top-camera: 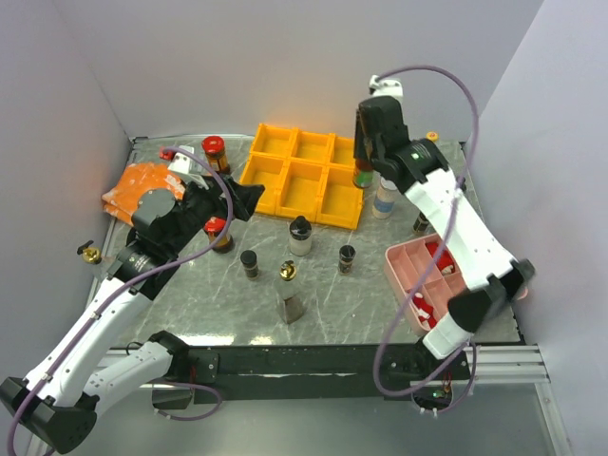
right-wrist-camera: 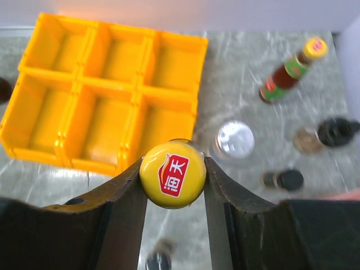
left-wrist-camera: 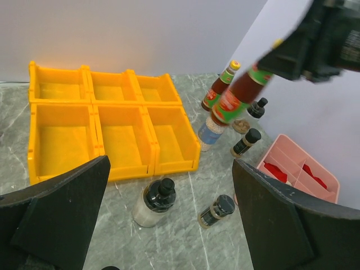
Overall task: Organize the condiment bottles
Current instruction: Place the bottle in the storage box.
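Condiment bottles: one, a yellow-capped bottle (right-wrist-camera: 172, 174), is clamped at the neck between the fingers (right-wrist-camera: 121, 208) of the right gripper (right-wrist-camera: 172, 164). It hangs tilted off the table (top-camera: 380, 304), just beside the right end of the yellow tray (top-camera: 283, 178) and over a silver-lidded jar (right-wrist-camera: 235, 139). A second bottle with a yellow cap (right-wrist-camera: 289, 70) stands further back. The left gripper (left-wrist-camera: 170, 163) is spread wide and holds nothing, near a red-capped jar (top-camera: 218, 233). A clear bottle with a black cap (top-camera: 300, 235) and small dark bottles (top-camera: 250, 263) stand mid-table, in front of the tray. The pink tray (top-camera: 408, 266) lies to the right.
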